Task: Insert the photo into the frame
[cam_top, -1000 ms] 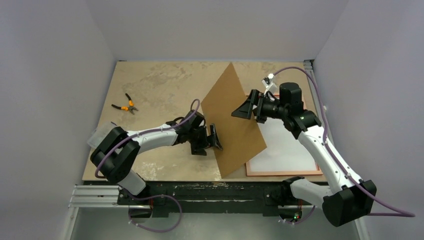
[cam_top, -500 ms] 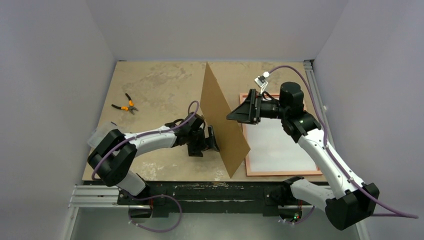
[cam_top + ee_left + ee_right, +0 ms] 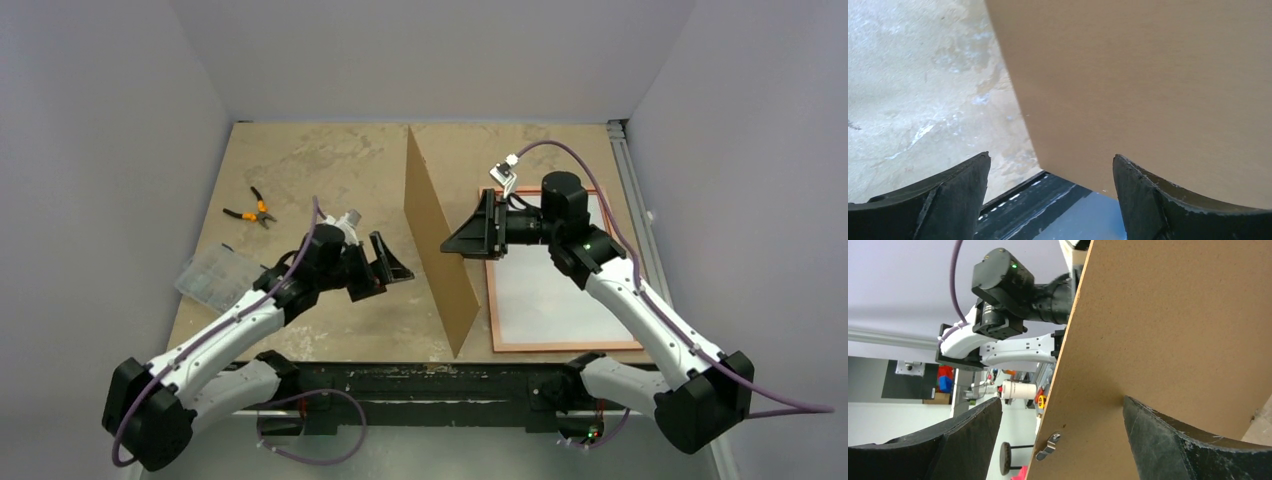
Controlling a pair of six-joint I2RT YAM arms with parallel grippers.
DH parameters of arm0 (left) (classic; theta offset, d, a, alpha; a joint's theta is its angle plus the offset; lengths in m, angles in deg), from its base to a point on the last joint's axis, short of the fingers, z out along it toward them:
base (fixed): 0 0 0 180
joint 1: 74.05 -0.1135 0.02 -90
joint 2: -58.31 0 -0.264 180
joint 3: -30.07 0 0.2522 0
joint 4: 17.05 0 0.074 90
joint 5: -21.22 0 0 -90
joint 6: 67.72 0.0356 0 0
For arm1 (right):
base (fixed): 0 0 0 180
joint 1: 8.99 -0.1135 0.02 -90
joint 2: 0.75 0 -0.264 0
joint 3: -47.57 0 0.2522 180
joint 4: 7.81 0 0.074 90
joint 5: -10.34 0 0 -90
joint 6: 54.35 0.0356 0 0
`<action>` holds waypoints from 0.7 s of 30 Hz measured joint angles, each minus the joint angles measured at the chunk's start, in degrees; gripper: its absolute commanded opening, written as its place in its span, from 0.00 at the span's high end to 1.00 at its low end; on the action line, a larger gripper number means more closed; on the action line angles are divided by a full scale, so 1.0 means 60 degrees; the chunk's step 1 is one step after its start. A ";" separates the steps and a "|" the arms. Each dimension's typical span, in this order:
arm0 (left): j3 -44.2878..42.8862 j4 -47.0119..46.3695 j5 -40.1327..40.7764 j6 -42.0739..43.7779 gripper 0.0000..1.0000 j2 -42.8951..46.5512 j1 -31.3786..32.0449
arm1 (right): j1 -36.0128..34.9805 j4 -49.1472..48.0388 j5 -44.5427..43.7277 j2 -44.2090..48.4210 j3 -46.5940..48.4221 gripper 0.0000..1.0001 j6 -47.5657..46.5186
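Left fingers (image 3: 392, 263) drew back toward 9 o'clock, spread | right fingers (image 3: 474, 235) spread beside upright board (image 3: 438, 250) | frame (image 3: 570, 347) flat, long axis 12–6 o'clock

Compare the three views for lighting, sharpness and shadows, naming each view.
Top external: even soft light, everything sharp, the brown board casts only faint shadow on the table. Left wrist: board close and slightly soft, left fingers dark. Right wrist: board grain crisp, right fingers near-black, background bright and blurred.

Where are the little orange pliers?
In the top view, the small orange-handled pliers lie far left on the tan table, beyond the clear plastic box.
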 measured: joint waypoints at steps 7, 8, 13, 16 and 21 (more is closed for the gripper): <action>0.0182 -0.0215 -0.0685 -0.0233 0.05 0.1945 -0.0652 | -0.0506 -0.0342 -0.0062 -0.0095 -0.0036 0.11 0.0153; 0.0146 -0.0189 -0.0743 -0.0280 0.04 0.2153 -0.0667 | -0.0561 -0.0361 -0.0066 -0.0131 -0.0036 0.11 0.0168; -0.0433 -0.0109 -0.0925 -0.0306 0.00 0.2769 -0.0732 | -0.0794 -0.0441 -0.0127 -0.0251 -0.0036 0.11 0.0222; -0.0776 -0.0153 -0.0991 -0.0310 0.00 0.3085 -0.0754 | -0.0860 -0.0514 -0.0164 -0.0280 -0.0036 0.11 0.0255; -0.1268 -0.0142 -0.0987 -0.0299 0.00 0.3300 -0.0769 | -0.0911 -0.0652 -0.0280 -0.0280 -0.0036 0.11 0.0291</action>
